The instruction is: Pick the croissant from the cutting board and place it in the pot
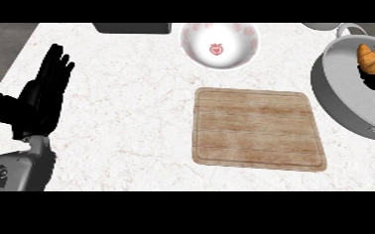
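No readable text, brand or number anywhere. Only sign: a small red strawberry emblem at the bottom of the white bowl (219, 45) (pink blotches round its inner wall, no letters among them).

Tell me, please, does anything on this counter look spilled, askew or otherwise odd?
Nothing stands out. The croissant is held over the pot at the right edge, the cutting board is bare, and the bowl sits upright.

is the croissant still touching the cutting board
Apart. The head view shows the croissant held over the pot at the right edge, with bare counter between pot and cutting board.
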Robot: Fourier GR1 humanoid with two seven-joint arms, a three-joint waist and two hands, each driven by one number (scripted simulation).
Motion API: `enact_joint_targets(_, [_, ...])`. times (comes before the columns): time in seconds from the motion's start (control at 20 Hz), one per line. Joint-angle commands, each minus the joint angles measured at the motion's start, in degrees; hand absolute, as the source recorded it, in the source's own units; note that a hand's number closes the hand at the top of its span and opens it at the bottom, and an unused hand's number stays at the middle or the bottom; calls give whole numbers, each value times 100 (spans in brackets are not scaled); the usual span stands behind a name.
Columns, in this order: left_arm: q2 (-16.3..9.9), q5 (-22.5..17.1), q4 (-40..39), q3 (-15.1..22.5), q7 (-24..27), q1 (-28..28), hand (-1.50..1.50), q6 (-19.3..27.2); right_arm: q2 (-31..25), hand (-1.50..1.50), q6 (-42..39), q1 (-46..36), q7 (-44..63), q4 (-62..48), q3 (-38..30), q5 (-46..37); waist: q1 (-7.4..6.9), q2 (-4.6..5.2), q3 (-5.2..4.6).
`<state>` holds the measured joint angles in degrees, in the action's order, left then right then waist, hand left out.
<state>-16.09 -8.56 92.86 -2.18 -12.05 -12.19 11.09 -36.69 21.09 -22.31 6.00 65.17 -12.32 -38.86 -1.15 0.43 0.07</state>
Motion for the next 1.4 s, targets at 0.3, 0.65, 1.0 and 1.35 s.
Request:
enact_joint_targets(0.3, [51,110,49,28,-14,16,0,-83,89,-150,-5,-1335,-1108,-3250,-466,276,-96,27,7])
enact_joint_targets(0.65, [24,-19,-53,-109,-2,-119,0,-188,146,-150,-1074,-1522,-2584,-4075,-1111,1292,-95,39,19])
enact_joint_targets(1.0, [15,-28,-139,-252,-23,-93,0,-133,-41,-150,-1831,-1670,-3567,-4090,-2216,2567,44,6,13])
enact_joint_targets(1.35, [166,123,38,-72,10,-83,0,-126,-783,-150,-2447,-1619,-3872,-4890,-2694,2993,-19,20,11])
